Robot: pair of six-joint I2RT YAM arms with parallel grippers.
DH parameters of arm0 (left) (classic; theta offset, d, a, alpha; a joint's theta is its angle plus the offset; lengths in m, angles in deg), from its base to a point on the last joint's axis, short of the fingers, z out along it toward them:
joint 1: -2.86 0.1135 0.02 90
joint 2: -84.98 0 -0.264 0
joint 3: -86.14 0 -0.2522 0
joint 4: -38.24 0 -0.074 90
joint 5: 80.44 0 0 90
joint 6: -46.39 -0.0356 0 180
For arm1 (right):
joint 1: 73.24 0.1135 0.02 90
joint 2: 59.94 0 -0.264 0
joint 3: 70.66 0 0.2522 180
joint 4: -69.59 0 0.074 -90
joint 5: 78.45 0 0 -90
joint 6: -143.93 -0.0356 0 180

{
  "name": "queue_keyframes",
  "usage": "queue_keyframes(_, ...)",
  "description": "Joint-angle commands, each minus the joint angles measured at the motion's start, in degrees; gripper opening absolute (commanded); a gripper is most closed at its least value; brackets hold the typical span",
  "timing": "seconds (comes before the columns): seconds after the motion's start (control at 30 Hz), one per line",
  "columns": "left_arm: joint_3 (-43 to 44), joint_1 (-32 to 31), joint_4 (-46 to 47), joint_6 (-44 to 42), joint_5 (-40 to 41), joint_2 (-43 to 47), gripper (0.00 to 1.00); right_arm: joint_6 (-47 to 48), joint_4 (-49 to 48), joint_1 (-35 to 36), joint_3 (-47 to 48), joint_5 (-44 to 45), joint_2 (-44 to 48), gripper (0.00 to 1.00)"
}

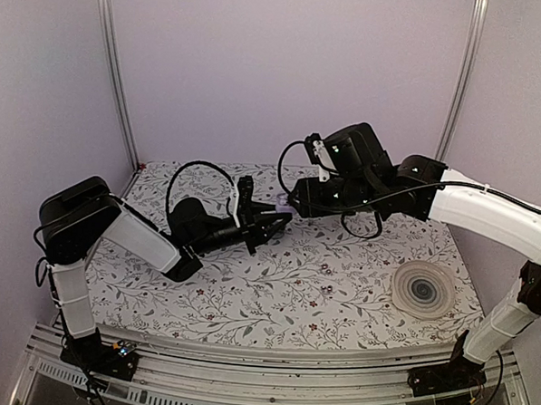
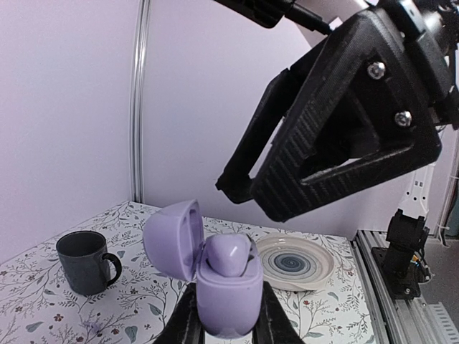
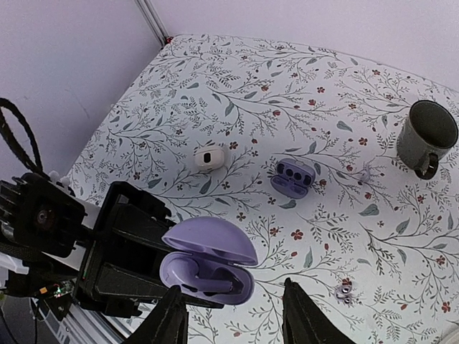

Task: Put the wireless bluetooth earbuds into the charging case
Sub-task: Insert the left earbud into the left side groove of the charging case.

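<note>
The left gripper [image 2: 231, 319] pinches the glossy lilac clamshell charging case [image 2: 226, 287], likely light and slippery, by its base; the right gripper [image 3: 233, 315] stands half-parted, apparently empty.

The case [image 2: 228, 287] is held clear of the bench [image 1: 320, 296] in the left gripper [image 2: 228, 319], with the right gripper [image 3: 235, 315] positioned just above it. A plate [image 1: 422, 288] is set on the bench at the right. A mug [image 3: 424, 136] stands well apart from the plate.

Soft, even, lilac-tinted light filling all three views, faint diffuse shadows lying on the bench [image 1: 338, 297], a mild sheen showing on the charging case [image 2: 228, 290], frame rails [image 1: 116, 76] bowing toward the overhead view's edges, fine detail softening slightly.
</note>
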Motion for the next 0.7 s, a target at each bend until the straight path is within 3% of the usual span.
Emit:
queue_keyframes(0.0,-0.53,-0.44,1.22,0.38,0.09,1.97,0.00,-2.63,-0.02,-1.51,-1.35,-0.47,1.06,0.46)
queue_keyframes(0.67,-0.19,-0.97,-0.08,-1.17,-0.33,2.84,0.00,-2.94,0.66,-2.07,-0.85,-2.45,-1.14,0.46)
